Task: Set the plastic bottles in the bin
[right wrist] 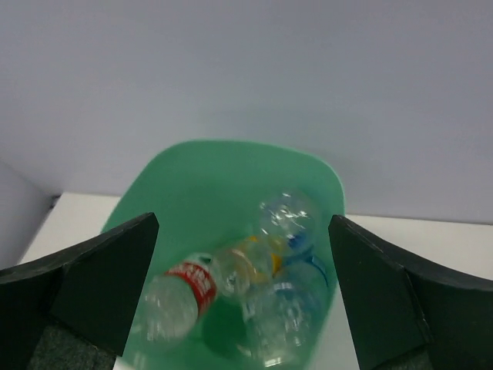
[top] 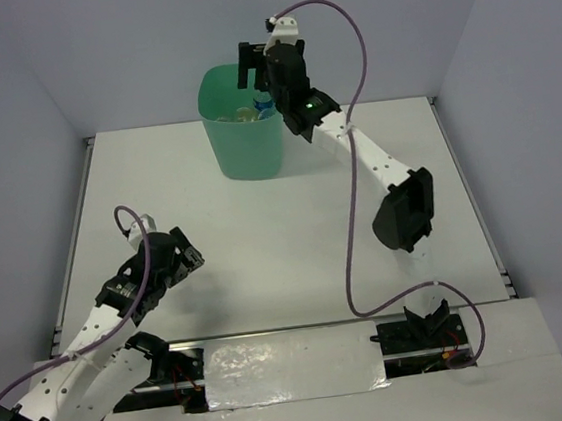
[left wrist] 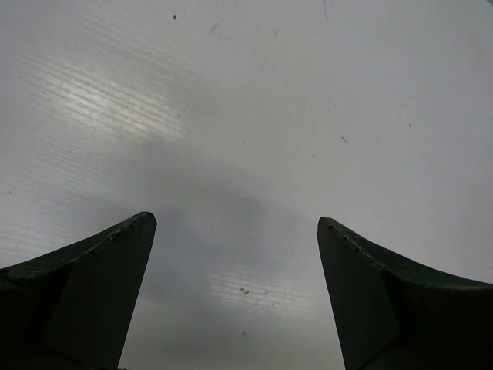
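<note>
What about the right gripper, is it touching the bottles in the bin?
Apart. The right wrist view shows the open right gripper empty, the bottles lying well below inside the bin.

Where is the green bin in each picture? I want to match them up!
Top external: the bin stands at the top middle, at the far edge of the table, under the right gripper.
Left wrist: not in it; only the table under the left gripper.
Right wrist: the bin is at the bottom middle, seen from above, with plastic bottles inside.
Shared landmark: the white table shows in all three.
</note>
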Available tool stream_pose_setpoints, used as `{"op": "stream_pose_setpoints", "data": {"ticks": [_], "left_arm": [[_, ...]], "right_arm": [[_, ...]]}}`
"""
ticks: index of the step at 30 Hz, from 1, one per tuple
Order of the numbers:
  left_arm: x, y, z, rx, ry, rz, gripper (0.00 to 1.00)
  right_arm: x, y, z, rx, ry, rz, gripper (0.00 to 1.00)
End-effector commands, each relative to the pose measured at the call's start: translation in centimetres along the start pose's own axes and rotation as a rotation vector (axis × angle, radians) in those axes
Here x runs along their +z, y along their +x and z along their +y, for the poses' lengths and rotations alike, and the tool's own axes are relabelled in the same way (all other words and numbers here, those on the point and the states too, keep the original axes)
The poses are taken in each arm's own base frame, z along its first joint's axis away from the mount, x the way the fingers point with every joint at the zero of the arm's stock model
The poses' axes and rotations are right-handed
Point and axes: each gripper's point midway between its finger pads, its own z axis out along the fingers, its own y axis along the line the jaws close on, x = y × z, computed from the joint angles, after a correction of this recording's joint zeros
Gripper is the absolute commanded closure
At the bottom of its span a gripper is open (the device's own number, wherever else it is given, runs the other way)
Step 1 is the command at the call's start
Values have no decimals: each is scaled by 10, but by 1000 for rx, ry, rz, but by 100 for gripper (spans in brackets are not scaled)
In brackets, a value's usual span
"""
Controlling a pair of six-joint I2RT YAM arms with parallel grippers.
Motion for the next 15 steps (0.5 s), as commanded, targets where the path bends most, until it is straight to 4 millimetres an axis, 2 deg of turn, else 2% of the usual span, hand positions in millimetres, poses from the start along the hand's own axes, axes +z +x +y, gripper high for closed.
{"op": "stream_pose_setpoints", "data": {"ticks": [1, 3, 4, 5, 6, 7, 9, 10, 11, 12, 14, 15], "left_arm": [[-10, -23, -4, -34, -4, -74, 1], [-12, -27, -4, -46, -6, -87, 1], [-13, -28, -6, -48, 2, -88, 1], [-13, -30, -7, -50, 7, -92, 1], [-14, -32, -9, -56, 14, -98, 1], [-14, -33, -9, -59, 13, -100, 1], [-15, -37, -11, -69, 16, -116, 1], [-15, -38, -11, -75, 15, -121, 1], [-14, -40, -12, -74, 18, -124, 1], [-14, -40, -14, -72, 22, -125, 1], [-14, -41, -15, -71, 22, -123, 1], [-12, -41, -13, -76, 14, -128, 1]], "right_arm": [[-83, -70, -22, -11, -10, -28, 0], [-108, -61, -38, 16, 12, -8, 0], [-135, -46, -54, 20, 32, 23, 0], [-147, -35, -62, 29, 41, 43, 0], [-159, 9, -77, 42, 63, 130, 0], [-183, -1, -84, 73, 53, 106, 0], [-205, 24, -98, 95, 69, 140, 0], [-225, 48, -113, 126, 92, 159, 0], [-233, 61, -121, 128, 107, 170, 0], [-246, 100, -139, 106, 153, 229, 0], [-270, 115, -161, 135, 226, 237, 0], [-286, 136, -172, 171, 258, 253, 0]]}}
